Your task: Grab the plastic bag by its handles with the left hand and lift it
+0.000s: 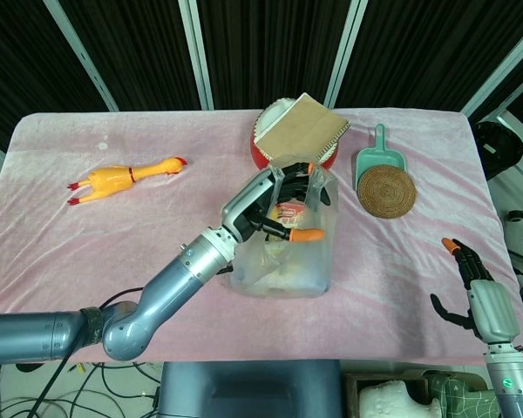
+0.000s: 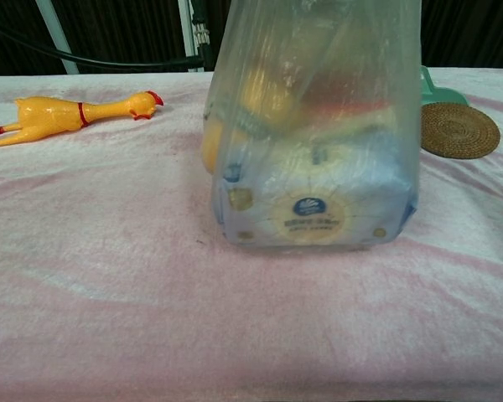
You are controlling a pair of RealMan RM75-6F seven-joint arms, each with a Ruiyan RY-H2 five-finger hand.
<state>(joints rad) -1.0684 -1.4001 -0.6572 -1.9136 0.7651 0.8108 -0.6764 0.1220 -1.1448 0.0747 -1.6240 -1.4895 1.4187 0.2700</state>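
Observation:
A clear plastic bag [image 1: 288, 257] with a boxed item and yellow things inside hangs at the table's middle; in the chest view the plastic bag [image 2: 314, 159] fills the centre, its bottom just above the pink cloth. My left hand [image 1: 275, 205] grips the bag's handles at the top, fingers curled through them. My right hand [image 1: 475, 287] rests at the table's near right corner, fingers apart and holding nothing. The left hand is out of the chest view.
A yellow rubber chicken [image 1: 126, 178] lies at the left. A red drum [image 1: 327, 161] with a cardboard notebook [image 1: 301, 131] on it stands behind the bag. A teal dustpan [image 1: 379, 157] and a woven coaster [image 1: 386, 190] lie at the right.

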